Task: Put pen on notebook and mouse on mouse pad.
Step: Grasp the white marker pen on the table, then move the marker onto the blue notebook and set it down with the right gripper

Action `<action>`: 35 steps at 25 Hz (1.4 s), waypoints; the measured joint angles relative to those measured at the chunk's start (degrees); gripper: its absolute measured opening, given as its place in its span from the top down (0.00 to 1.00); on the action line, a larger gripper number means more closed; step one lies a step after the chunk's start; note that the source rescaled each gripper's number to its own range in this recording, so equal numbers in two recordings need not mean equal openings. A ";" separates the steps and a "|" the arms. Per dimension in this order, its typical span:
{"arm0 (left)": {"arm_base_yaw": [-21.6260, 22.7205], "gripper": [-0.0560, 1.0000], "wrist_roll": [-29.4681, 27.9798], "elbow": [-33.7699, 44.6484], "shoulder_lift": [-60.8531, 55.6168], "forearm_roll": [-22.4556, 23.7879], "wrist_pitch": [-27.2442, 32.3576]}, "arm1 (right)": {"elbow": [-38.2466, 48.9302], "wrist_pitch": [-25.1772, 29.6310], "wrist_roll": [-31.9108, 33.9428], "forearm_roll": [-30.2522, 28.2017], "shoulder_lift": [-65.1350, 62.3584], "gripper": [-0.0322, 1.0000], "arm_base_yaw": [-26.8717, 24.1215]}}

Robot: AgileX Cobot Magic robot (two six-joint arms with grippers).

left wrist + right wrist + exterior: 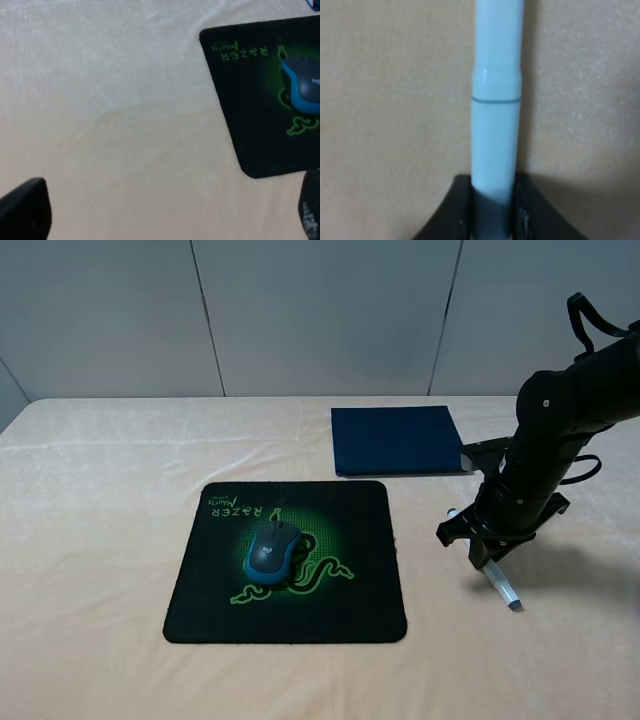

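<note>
The mouse (272,550), dark grey with teal sides, sits on the black mouse pad (290,615) over the green emblem. It shows at the edge of the left wrist view too, mouse (304,84) on mouse pad (250,125). The navy notebook (397,438) lies flat at the back right, nothing on it. My right gripper (487,548) points down in front of the notebook, shut on the pen (507,591), whose ends stick out on both sides. Up close the pale pen (497,100) runs between the black fingers (455,210), low over the cloth. My left gripper (167,215) is open over bare cloth beside the pad.
A cream cloth (100,540) covers the whole table. A grey panelled wall (300,310) stands behind it. The left arm does not show in the exterior high view.
</note>
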 joint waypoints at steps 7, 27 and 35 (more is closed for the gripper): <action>0.00 0.00 0.00 0.00 0.00 0.00 0.00 | -0.71 2.46 0.06 0.05 -1.89 0.96 0.00; 0.00 0.00 0.00 0.00 0.00 0.00 0.00 | -26.83 26.75 0.47 2.54 -4.76 0.96 0.00; 0.00 0.00 0.00 0.00 0.00 0.00 0.00 | -42.27 32.01 0.47 2.79 5.74 0.96 0.00</action>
